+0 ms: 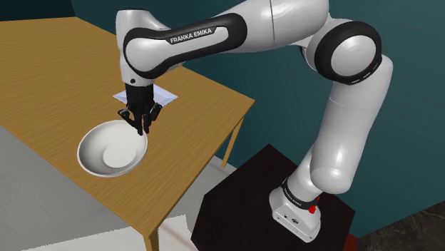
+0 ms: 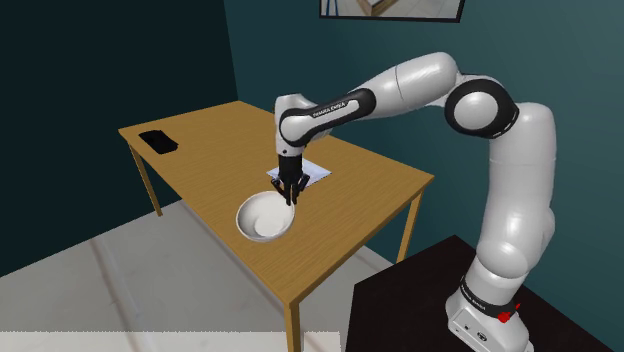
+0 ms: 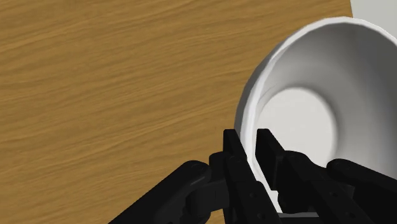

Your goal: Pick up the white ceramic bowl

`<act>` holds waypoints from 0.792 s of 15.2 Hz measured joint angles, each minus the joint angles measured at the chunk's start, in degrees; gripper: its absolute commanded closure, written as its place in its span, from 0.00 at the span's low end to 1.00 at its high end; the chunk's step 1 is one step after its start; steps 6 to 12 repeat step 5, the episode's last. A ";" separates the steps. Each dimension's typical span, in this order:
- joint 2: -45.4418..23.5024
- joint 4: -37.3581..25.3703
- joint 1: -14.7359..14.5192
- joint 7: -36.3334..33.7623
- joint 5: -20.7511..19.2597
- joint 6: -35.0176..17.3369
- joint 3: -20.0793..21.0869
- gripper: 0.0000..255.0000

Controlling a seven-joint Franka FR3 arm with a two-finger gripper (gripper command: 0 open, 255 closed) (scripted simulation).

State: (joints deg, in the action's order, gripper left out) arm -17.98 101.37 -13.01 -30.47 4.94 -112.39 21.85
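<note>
You have the claw point(image 1: 142, 128) nearly closed: its two black fingers point(image 3: 232, 149) stand a narrow gap apart with the rim of the bowl point(image 1: 107, 153) between them, one finger inside the bowl and one outside. In the wrist view both fingers press against the thin white wall, so you can take the claw as clamped on the rim. The hand points almost straight down from the arm's last link.

Around the bowl you have little in the way. A flat white sheet point(image 1: 165, 95) lies on the table point(image 1: 57, 78) just behind the bowl, beyond the claw, apart from the rim. In the second exterior view a thin black slab point(image 2: 158, 142) lies well apart from the bowl, at a far corner of the table. The dark stand point(image 1: 242, 207) is off the table, well apart from the bowl.

The bowl is on the wooden table, close to the table's edge above the grey floor. Whether its base touches the wood you cannot tell. It is plain white, round and wide, with a thin rim, smooth sloping walls and a flat lighter circle at the bottom. It holds nothing.
</note>
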 measured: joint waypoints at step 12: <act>1.01 -2.16 0.16 -0.18 0.26 3.11 0.10 1.00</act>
